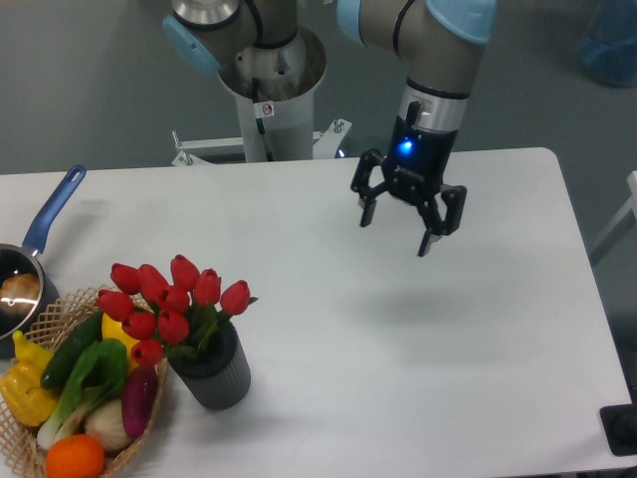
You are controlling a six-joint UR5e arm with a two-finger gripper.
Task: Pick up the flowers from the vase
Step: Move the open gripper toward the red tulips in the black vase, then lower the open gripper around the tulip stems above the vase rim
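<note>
White table (pixel 328 329): ribbed grey vase (pixel 213 371), wicker basket (pixel 45 329), blue-handled pot (pixel 30 264) at left.
</note>
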